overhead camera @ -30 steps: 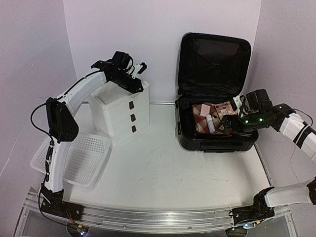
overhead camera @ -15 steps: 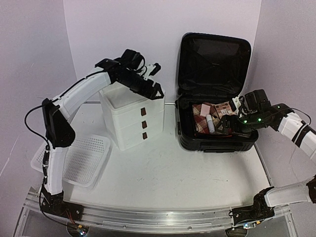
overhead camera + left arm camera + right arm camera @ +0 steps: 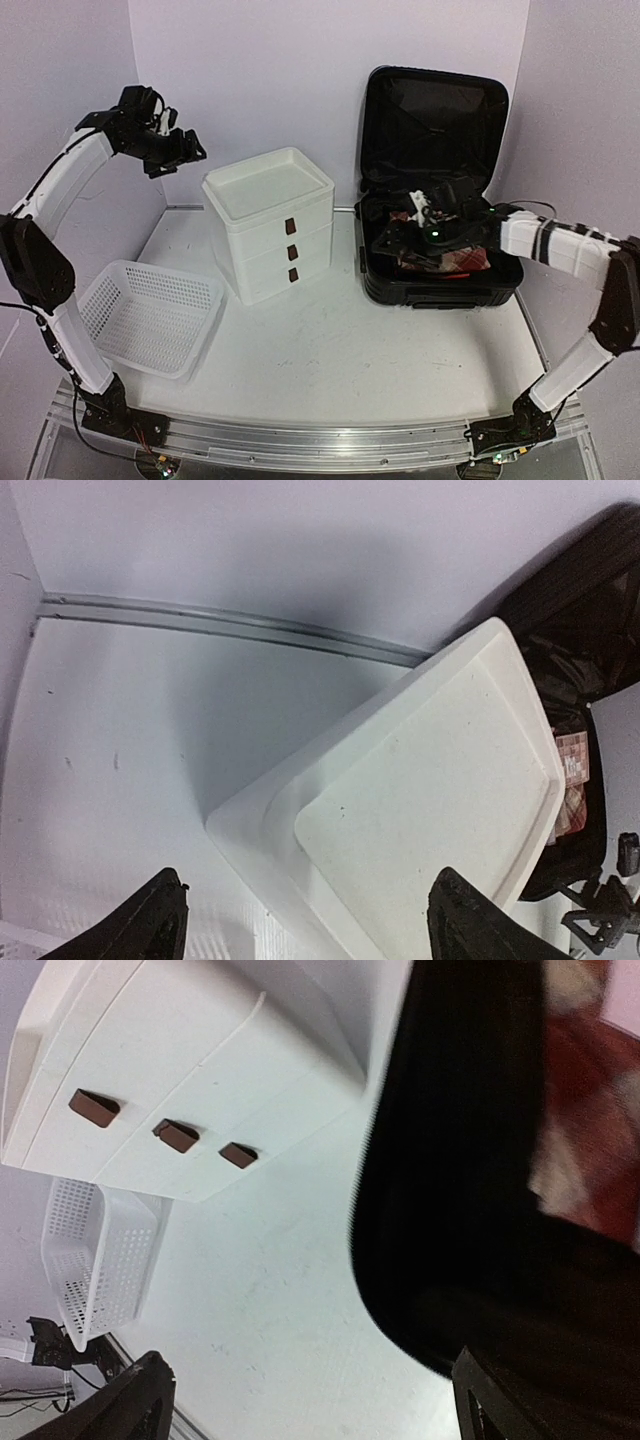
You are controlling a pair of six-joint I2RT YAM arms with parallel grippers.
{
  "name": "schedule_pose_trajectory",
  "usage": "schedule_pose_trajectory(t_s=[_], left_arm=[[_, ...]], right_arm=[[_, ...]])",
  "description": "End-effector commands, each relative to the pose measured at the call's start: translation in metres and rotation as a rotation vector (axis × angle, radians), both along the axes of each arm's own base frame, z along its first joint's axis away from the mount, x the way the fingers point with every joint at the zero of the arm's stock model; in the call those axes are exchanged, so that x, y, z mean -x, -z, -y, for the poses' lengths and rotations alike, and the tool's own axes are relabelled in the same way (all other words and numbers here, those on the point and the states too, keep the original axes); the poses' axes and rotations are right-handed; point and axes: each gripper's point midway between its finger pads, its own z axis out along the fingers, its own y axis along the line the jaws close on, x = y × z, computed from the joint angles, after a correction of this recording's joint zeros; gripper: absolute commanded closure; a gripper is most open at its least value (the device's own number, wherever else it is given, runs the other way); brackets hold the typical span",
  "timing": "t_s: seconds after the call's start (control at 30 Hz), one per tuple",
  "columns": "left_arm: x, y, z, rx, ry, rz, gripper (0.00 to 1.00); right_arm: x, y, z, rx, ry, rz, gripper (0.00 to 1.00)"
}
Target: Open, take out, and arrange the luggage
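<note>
At right rear of the table [image 3: 330, 350] sits the luggage [image 3: 435, 120], lid upright against the wall [image 3: 300, 80], opening toward the near edge, long axis left to right. The overhead and left wrist views show that lid; the right wrist view sees just the dark shell edge. Both sets of jaws gape wide and empty: the left gripper [image 3: 185, 152] raised high, the right gripper [image 3: 398, 238] over the open base.

My left arm [image 3: 62, 185] stands high at far left, left gripper [image 3: 190, 150] jaws apart. Right arm [image 3: 548, 243] reaches left, right gripper [image 3: 392, 238] spread wide.
</note>
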Motion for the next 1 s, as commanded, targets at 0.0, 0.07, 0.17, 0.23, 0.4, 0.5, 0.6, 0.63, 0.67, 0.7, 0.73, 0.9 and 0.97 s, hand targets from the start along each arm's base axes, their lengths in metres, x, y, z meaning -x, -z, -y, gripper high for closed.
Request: schedule_pose_trajectory(t_s=[0.0, 0.07, 0.17, 0.23, 0.4, 0.5, 0.6, 0.63, 0.67, 0.7, 0.73, 0.9, 0.97], left_arm=[[-0.014, 0.046, 0.034, 0.139, 0.055, -0.152, 0.19], [-0.015, 0.055, 0.049, 0.189, 0.120, -0.189, 0.26], [-0.014, 0.065, 0.055, 0.212, 0.147, -0.224, 0.30], [-0.013, 0.068, 0.050, 0.187, 0.131, -0.221, 0.30], [-0.004, 0.081, 0.048, 0.206, 0.106, -0.258, 0.34], [0.000, 0.091, 0.048, 0.201, 0.113, -0.278, 0.36], [0.003, 0.094, 0.047, 0.195, 0.113, -0.266, 0.38], [0.004, 0.095, 0.046, 0.192, 0.110, -0.259, 0.38], [0.004, 0.095, 0.045, 0.186, 0.107, -0.255, 0.38], [0.004, 0.096, 0.044, 0.180, 0.107, -0.252, 0.38], [0.005, 0.096, 0.043, 0.176, 0.109, -0.250, 0.39], [0.008, 0.101, 0.046, 0.179, 0.127, -0.258, 0.40], [0.009, 0.104, 0.047, 0.185, 0.131, -0.263, 0.41]], right_arm=[[-0.039, -0.048, -0.098, -0.130, -0.122, 0.235, 0.02], [-0.052, -0.042, -0.122, -0.097, -0.128, 0.292, 0.02], [-0.068, -0.041, -0.151, -0.125, -0.138, 0.340, 0.08], [-0.077, -0.036, -0.169, -0.154, -0.138, 0.356, 0.14], [-0.078, -0.031, -0.204, -0.184, -0.158, 0.434, 0.26], [-0.083, -0.029, -0.206, -0.178, -0.124, 0.474, 0.34], [-0.086, -0.028, -0.210, -0.194, -0.109, 0.482, 0.42], [-0.085, -0.029, -0.213, -0.205, -0.121, 0.480, 0.45], [-0.082, -0.031, -0.217, -0.218, -0.135, 0.483, 0.46], [-0.078, -0.033, -0.221, -0.226, -0.154, 0.492, 0.46], [-0.074, -0.035, -0.224, -0.225, -0.167, 0.509, 0.46], [-0.062, -0.049, -0.226, -0.202, -0.166, 0.565, 0.38], [-0.063, -0.053, -0.224, -0.190, -0.126, 0.572, 0.40]])
